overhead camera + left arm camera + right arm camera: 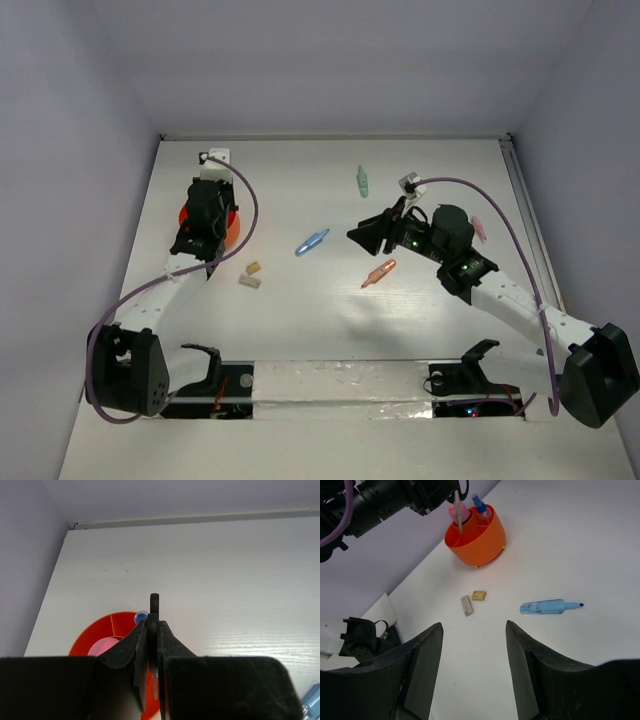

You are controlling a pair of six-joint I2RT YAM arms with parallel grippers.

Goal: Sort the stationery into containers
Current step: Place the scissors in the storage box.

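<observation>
Orange cup (480,537) stands on the left, directly under the left gripper (152,626), whose jaws are clamped on the black handle of the scissors (154,602). The blade hangs down inside the cup's rim, just beside a pink tube (461,513). The right gripper (474,627) hovers well away from the cup, jaws apart and empty. A blue marker (549,607) and a beige piece (479,595) lie ahead of it.
</observation>
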